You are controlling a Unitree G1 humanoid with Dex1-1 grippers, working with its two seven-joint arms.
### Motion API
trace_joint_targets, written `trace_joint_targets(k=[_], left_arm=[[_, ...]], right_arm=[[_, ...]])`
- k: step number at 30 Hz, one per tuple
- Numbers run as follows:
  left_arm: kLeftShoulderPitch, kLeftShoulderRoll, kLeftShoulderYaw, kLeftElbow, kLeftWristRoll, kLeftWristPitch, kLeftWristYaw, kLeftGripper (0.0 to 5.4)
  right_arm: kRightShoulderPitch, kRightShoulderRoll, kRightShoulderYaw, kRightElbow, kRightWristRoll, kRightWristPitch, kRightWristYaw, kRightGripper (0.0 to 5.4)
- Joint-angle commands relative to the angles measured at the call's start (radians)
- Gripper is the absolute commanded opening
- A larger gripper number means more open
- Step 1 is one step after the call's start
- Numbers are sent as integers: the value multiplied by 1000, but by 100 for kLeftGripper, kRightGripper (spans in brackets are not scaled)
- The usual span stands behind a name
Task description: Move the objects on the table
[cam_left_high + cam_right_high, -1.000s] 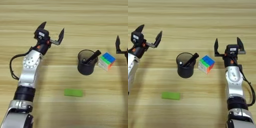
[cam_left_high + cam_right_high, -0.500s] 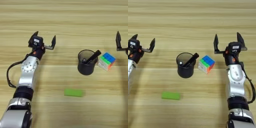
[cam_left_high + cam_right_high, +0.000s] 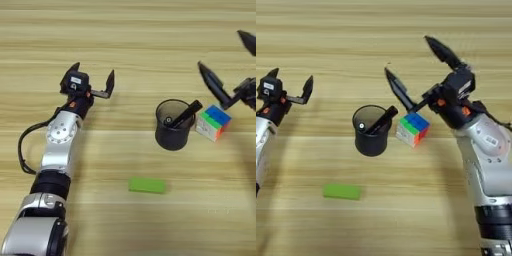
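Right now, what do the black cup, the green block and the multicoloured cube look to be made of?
The black cup looks like matte dark plastic: thin wall, dull surface, faint sheen at the rim. The green block seems solid plastic or painted wood, with uniform bright colour and no grain; I cannot tell which. The multicoloured cube appears to be glossy plastic, its faces split into coloured tiles.

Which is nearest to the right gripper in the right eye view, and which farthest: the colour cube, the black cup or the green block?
From the right gripper, open above the cube:
1. Colour cube, just below it.
2. Black cup, holding a pen, left of the cube.
3. Green block, far down-left on the table.
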Motion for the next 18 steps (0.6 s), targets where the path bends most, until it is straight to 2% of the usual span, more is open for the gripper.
trace_joint_targets(k=[1,7,11,18], left_arm=[[-18,-4,3,-2,-6,9,5,539],[-19,-7,2,-6,-2,9,14,539],[-20,-8,4,-7,0,8,24,539],[-22,-8,3,-11,-1,11,32,539]], right_arm=[[39,-59,43,-72,57,95,111,540],[93,-142,100,-133,95,209,268,540],[115,-203,146,-136,70,258,373,540],[116,-259,203,-135,30,311,477,540]])
